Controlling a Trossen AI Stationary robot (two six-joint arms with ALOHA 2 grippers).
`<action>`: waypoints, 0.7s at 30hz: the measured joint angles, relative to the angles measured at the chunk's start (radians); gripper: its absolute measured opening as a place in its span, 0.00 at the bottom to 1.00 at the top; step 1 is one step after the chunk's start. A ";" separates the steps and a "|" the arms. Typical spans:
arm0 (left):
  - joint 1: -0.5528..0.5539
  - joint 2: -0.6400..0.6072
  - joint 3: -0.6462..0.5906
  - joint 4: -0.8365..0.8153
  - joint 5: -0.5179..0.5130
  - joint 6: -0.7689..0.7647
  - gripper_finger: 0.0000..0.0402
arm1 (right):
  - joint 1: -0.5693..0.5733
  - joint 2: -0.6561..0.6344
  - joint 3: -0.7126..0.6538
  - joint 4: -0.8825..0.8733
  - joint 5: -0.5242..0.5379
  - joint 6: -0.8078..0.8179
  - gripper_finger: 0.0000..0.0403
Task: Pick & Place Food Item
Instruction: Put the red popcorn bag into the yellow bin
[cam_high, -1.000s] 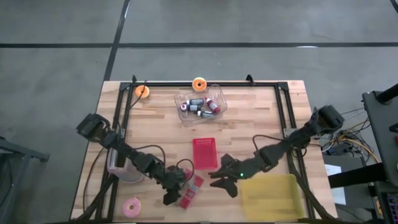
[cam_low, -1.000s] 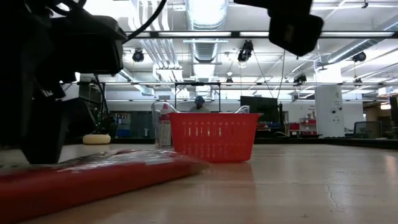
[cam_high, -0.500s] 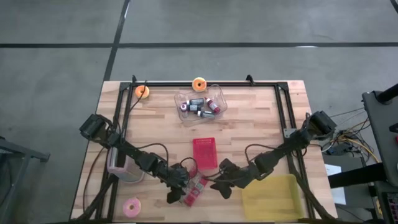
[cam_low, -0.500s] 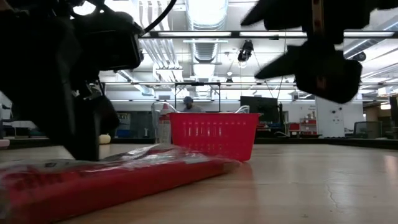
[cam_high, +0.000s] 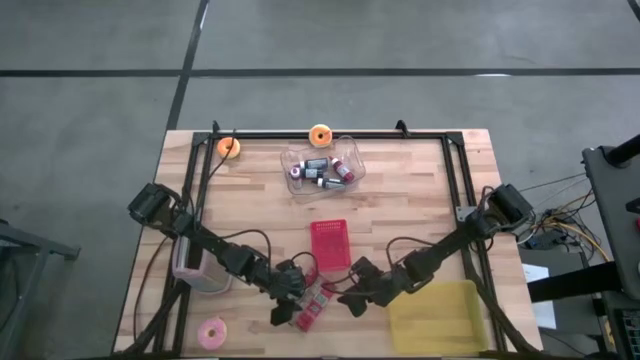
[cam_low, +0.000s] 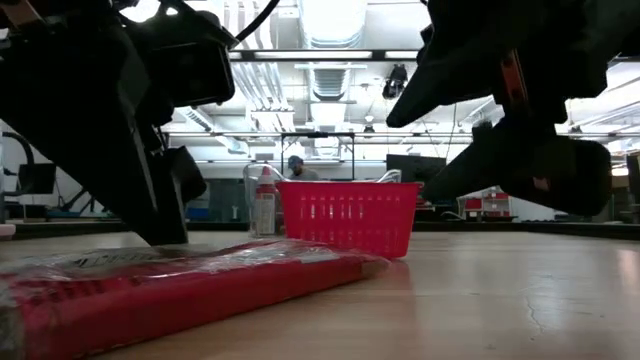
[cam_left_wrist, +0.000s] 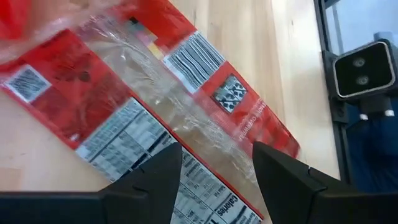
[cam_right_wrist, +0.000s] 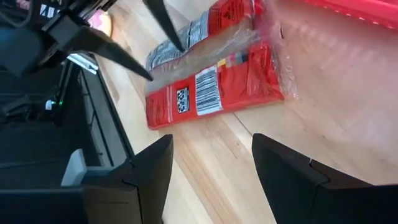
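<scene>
Wooden slat table with a black frame sits on a grey floor; low view shows a big lab hall behind with ceiling lights and a person far back. Red cracker package in clear wrap lies flat near the table's front edge, just in front of the red basket, nutrition label and barcode facing up in the left wrist view. Left gripper is down at the package, fingers spread and straddling its clear wrap, not clamped on it. Right gripper hangs low just beside the package's other end, jaws apart, holding nothing; package shows ahead of its fingers in the right wrist view. In the low view the package lies across the foreground with the basket behind it. Clear plastic container with small bottles sits toward the table's back. Orange tape roll and another orange roll at the back edge, pink roll at the front left corner, yellow sheet at front right.
</scene>
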 joint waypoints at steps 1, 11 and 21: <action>0.000 -0.001 0.000 0.000 0.016 0.000 0.50 | -0.001 0.000 0.000 -0.001 0.000 0.000 0.53; -0.005 -0.007 0.020 0.003 0.244 -0.071 0.50 | -0.002 0.000 0.000 -0.001 0.016 0.001 0.53; -0.027 -0.007 0.020 -0.043 0.238 -0.126 0.50 | -0.002 0.000 0.000 -0.005 0.028 -0.002 0.53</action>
